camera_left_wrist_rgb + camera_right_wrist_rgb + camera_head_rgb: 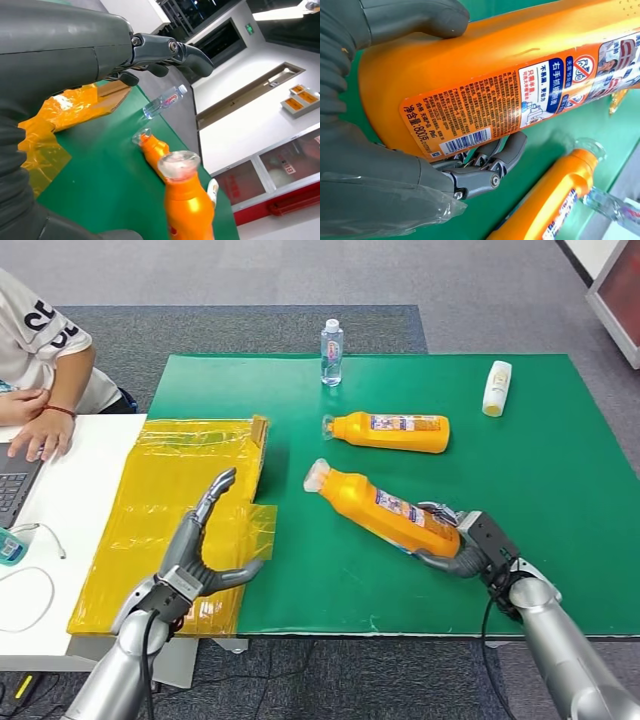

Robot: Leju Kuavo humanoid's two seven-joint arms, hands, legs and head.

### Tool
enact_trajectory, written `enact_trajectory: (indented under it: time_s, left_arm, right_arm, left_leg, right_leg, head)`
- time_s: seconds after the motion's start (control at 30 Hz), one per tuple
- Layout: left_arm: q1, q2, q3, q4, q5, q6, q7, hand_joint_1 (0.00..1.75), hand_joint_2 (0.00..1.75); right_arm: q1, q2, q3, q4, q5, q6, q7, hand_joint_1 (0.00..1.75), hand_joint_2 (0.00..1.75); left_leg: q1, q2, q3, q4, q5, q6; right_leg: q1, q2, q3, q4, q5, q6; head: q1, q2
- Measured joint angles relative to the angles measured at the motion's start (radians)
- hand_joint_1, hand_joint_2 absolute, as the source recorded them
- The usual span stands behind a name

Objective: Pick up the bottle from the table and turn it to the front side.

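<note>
While the right hand [472,545] grips the base end of the nearer orange bottle [385,510], that bottle is held slanted above the green mat [558,490], its clear cap toward the yellow bag [173,510]. From the right wrist, the thumb [414,17] presses one side of the orange body and the darker fingers [486,167] curl under the opposite side, just beside the barcode edge of the label, so the bottle's base sits between them. The bottle is off the mat. A second orange bottle [392,430] lies just beyond it on the mat, and past that stands a small clear water bottle [331,352] at the mat's far edge. A white bottle [496,388] lies well apart, toward the mat's far right corner. Over the yellow bag, the left hand [200,555] hovers with fingers spread wide, holding nothing.
</note>
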Motion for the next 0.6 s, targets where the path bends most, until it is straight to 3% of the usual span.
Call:
enact_trajectory:
  time_s: [0.33, 0.6]
  left_arm:
    - [0.007, 0.002, -0.001, 0.0, 0.0, 0.0, 0.002, 0.0, 1.75]
    - [0.008, 0.005, -0.002, 0.0, 0.016, -0.014, 0.01, 0.0, 1.75]
  right_arm:
    - [0.051, -0.011, -0.048, -0.076, -0.077, 0.055, -0.008, 1.75, 1.75]
    - [0.102, -0.006, -0.096, -0.144, -0.214, 0.187, -0.058, 1.75, 1.75]
  left_leg:
    - [0.0, 0.0, 0.0, 0.0, 0.0, 0.0]
    - [0.0, 0.0, -0.001, 0.0, 0.0, 0.0]
  right_leg:
    - [0.0, 0.0, 0.0, 0.0, 0.0, 0.0]
    - [0.0, 0.0, 0.0, 0.0, 0.0, 0.0]
  head:
    - [0.0, 0.0]
    - [0.0, 0.0]
